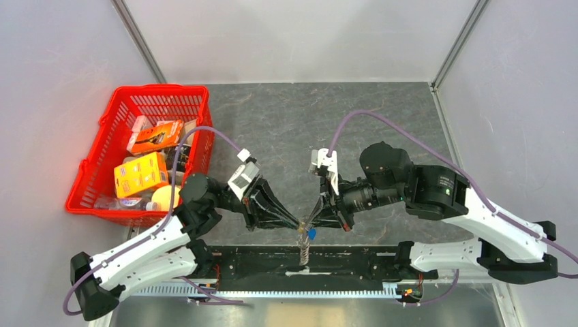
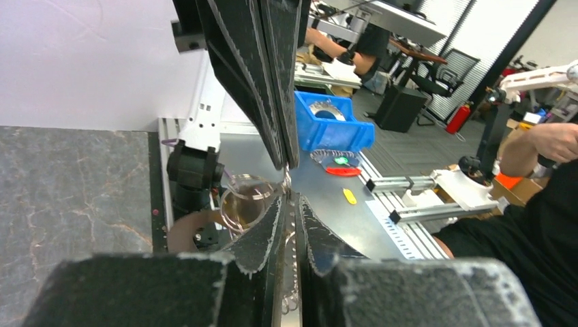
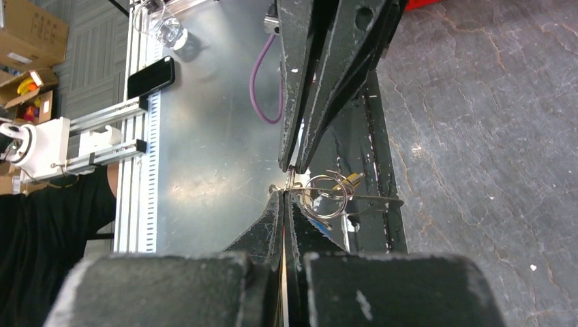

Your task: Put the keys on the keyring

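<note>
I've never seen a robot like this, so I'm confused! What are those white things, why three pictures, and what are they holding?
They are two robot arms bolted to a grey table. One picture looks down from above; the other two come from a camera on each wrist. The left pincer and right pincer are both shut, meeting tip to tip on the keyring, whose chain dangles below. A blue key hangs there too. A red basket of boxes sits on the left.

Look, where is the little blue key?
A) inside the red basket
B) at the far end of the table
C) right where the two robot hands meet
C: the blue key hangs just under the tips of the left gripper and right gripper, which both pinch the keyring.
</note>
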